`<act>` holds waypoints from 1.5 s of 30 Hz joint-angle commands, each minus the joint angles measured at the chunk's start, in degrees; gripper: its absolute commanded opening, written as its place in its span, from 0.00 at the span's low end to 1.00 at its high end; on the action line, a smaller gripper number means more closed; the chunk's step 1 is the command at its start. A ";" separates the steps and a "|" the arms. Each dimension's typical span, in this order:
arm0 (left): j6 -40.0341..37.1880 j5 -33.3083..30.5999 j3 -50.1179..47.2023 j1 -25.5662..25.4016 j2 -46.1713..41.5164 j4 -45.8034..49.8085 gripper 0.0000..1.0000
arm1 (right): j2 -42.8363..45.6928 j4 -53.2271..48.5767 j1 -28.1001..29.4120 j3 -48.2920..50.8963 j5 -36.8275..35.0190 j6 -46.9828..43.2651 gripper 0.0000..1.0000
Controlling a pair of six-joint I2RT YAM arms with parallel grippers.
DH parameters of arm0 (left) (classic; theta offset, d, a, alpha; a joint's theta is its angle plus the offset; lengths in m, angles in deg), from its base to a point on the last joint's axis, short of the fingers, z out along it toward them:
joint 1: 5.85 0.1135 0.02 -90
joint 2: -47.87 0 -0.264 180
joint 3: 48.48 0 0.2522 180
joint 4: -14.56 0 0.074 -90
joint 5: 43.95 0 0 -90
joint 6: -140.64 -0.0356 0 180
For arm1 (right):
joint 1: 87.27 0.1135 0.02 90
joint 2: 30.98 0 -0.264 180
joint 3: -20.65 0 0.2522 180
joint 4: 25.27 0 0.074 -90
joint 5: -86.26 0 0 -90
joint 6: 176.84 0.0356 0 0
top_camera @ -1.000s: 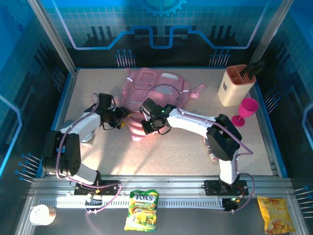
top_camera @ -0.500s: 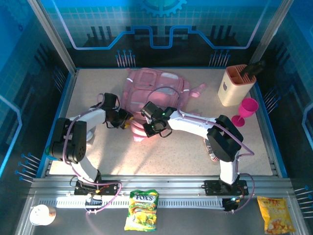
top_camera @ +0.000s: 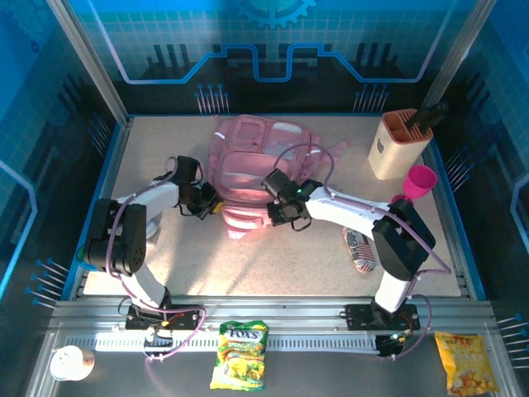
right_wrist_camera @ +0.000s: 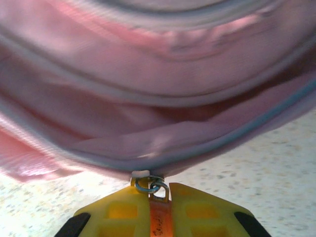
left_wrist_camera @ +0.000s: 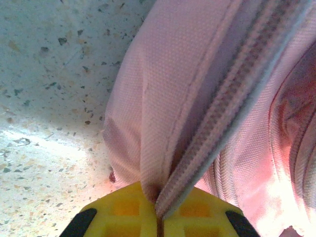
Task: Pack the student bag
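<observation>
Left claw (left_wrist_camera: 159, 212) pinches a seam of the large soft pink fabric backpack (top_camera: 256, 165), right claw (right_wrist_camera: 159, 202) its orange zip tab (right_wrist_camera: 159, 224); hard tugging may slip either grip.

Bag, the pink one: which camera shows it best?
The top view: nearly the whole bag at once. The left wrist view gives a close fold with a zip, pinched in the left gripper. The right wrist view gives a blurry edge, its zip pull held in the right gripper.
</observation>
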State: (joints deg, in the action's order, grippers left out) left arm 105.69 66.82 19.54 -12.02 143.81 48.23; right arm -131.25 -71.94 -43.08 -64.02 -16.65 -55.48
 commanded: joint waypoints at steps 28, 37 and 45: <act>-19.90 -6.64 5.50 0.19 -9.97 10.73 0.40 | -1.26 8.02 -13.01 -0.48 18.28 -18.68 0.12; -38.10 -10.37 8.21 -13.14 -12.18 6.73 0.52 | 0.28 12.56 -12.98 3.36 26.40 -18.04 0.11; -57.07 -9.23 9.93 -21.37 -7.00 0.70 0.53 | 3.27 14.07 -14.12 6.72 26.98 -17.40 0.10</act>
State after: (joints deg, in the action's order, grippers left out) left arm 58.50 57.43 27.08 -32.46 134.15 51.33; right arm -130.40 -59.24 -56.33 -58.43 7.33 -72.55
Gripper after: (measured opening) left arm 0.527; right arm 0.110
